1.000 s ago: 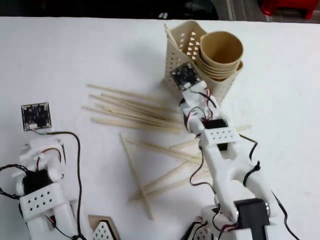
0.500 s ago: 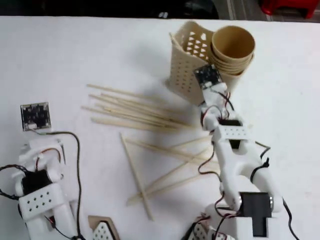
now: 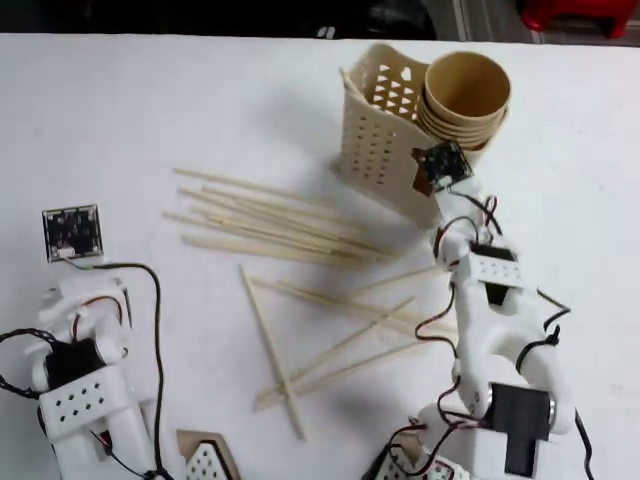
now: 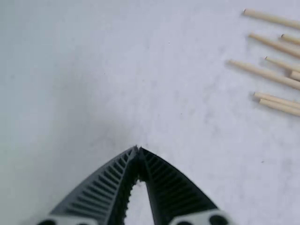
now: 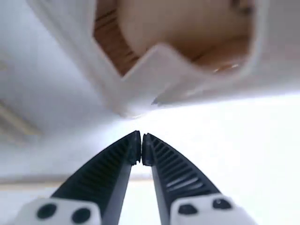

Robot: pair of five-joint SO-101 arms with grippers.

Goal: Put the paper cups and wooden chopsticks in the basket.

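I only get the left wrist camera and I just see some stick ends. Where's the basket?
Observer: The basket sits at the far edge of the table, on the right arm's side.
Operator: Are the cups inside it?
Observer: Yes, a stack of paper cups sits in one end and pokes out the top.
Operator: What's the other arm doing?
Observer: The right gripper is shut with nothing in it, right next to the basket's wall.
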